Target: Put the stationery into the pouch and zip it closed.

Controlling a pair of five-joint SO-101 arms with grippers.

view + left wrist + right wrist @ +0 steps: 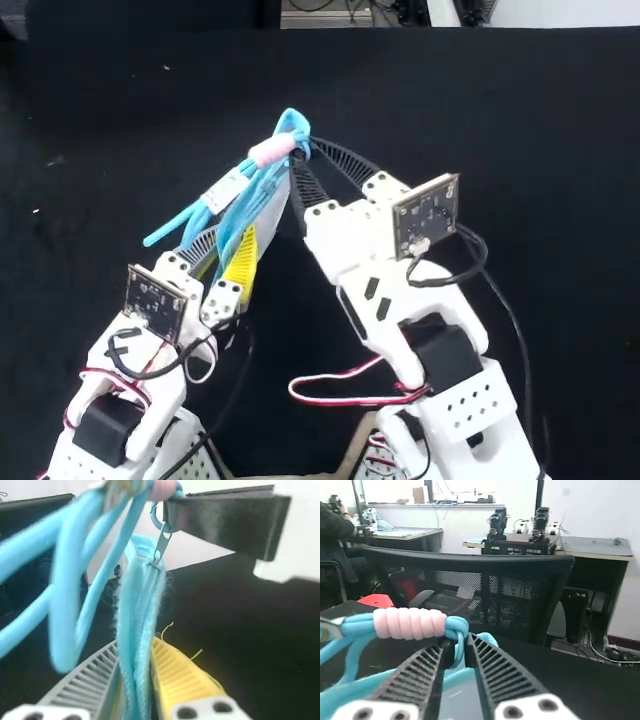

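Right gripper (pixel 458 647): black ribbed fingers clamped on the light blue cord (pixel 456 630), just beside its pink wrapped sleeve (pixel 410 622), at the pouch's far end. Left gripper (pixel 136 647): grey and yellow fingers pinched on the near end of the light blue fabric pouch (pixel 268 205), with the fabric edge squeezed between them. The pouch hangs stretched between the two grippers and appears lifted off the black tabletop (pixel 560 140). It runs from near-left to far-right, about mid-table. The cord's loops dangle off to the left. The silver metal zipper pull (pixel 161 542) sits at the far end, hooked to the cord and right against the right gripper's finger. The zip line along the visible edge looks shut; contents hidden.

Step, as I read it: zipping, at or close to end of travel, loading likely done. Next move calls for checking that the slider is fully home. If not, a short further pull away from the left gripper, with the left holding tension. Then lower the pouch to the table and release, cord first so it doesn't snag the fingers.
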